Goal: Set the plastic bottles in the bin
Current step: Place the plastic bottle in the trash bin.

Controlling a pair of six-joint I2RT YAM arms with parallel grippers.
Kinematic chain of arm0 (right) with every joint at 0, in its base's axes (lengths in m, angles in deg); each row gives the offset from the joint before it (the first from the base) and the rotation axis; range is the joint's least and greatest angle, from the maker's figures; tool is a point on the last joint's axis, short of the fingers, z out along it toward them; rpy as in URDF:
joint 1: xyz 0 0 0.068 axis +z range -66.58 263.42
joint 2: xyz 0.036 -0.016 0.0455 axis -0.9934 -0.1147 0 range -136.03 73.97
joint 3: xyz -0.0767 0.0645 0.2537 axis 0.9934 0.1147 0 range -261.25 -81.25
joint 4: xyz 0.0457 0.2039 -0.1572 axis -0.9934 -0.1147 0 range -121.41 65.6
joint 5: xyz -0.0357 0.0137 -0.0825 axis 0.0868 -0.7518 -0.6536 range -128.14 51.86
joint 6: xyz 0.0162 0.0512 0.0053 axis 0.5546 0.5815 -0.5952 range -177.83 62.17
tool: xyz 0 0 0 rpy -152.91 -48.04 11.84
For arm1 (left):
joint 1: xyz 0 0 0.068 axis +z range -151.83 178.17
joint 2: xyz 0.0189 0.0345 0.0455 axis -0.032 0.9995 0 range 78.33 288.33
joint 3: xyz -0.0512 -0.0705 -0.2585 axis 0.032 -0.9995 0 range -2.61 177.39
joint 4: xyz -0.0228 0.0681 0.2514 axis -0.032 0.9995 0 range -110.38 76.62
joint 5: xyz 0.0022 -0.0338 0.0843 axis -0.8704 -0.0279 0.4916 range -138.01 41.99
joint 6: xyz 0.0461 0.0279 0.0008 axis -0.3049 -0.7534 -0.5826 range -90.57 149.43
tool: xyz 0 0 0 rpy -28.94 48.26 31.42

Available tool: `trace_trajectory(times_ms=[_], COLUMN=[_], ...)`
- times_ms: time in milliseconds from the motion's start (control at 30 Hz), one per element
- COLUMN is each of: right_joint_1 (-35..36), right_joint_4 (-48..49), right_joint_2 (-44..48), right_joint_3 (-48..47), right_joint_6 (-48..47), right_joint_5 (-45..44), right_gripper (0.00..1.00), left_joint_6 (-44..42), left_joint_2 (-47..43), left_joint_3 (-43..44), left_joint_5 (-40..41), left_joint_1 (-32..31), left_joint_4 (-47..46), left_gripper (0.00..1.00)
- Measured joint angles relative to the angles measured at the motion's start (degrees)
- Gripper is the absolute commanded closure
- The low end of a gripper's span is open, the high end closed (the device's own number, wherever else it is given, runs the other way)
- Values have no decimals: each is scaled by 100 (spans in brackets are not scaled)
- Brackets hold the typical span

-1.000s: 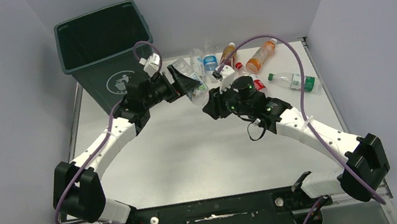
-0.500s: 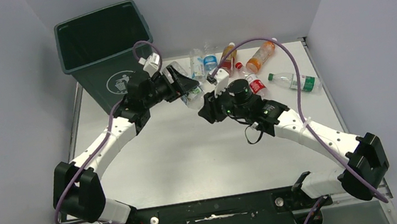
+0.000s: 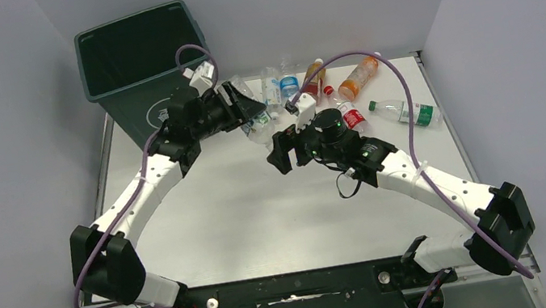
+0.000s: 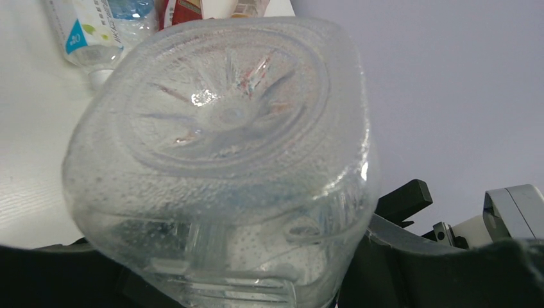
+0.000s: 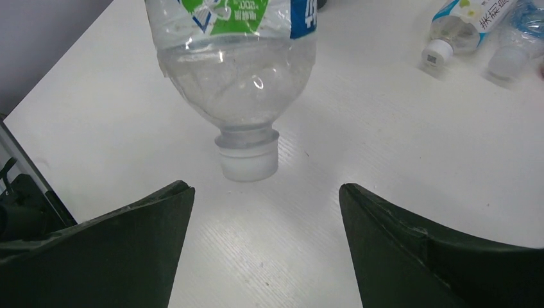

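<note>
A clear plastic bottle (image 3: 257, 120) with a green and blue label hangs cap down above the table, and my left gripper (image 3: 249, 112) is shut on its lower body. Its ribbed base (image 4: 224, 122) fills the left wrist view, with the dark jaws at its sides. In the right wrist view the same bottle (image 5: 237, 70) and its white cap (image 5: 248, 163) hang just ahead of my right gripper (image 5: 266, 212), which is open with nothing in it. From above, the right gripper (image 3: 279, 153) sits below and right of the bottle. The dark green bin (image 3: 131, 89) stands at the back left.
Several more bottles lie at the back of the table: clear ones (image 3: 288, 84), an orange one (image 3: 360, 76), a red-labelled one (image 3: 352, 117) and a green-labelled one (image 3: 408, 112). Two lie at the top right of the right wrist view (image 5: 459, 25). Grey walls close the sides.
My right gripper has opened and let go of the bottle. The left gripper has closed on the bottle and moved up and left with it, towards the bin.
</note>
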Motion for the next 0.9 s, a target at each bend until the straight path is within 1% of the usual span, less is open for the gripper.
trace_trajectory(times_ms=[33,67,467,900], right_joint_1=[0,4,42,42], right_joint_4=[-2,-2,2,46], right_joint_2=[7,11,219,219], right_joint_3=[0,0,83,706], right_joint_6=[2,4,20,98], right_joint_5=[-15,-35,-240,-354], right_gripper=[2,1,2,2], left_joint_6=[-26,-61,-422,-595], left_joint_2=[4,9,26,118], left_joint_3=[35,92,957,2017], left_joint_5=[-2,0,-57,-339], left_joint_1=[31,72,734,1438], left_joint_4=[33,87,649,1054], left_gripper=[54,54,54,54])
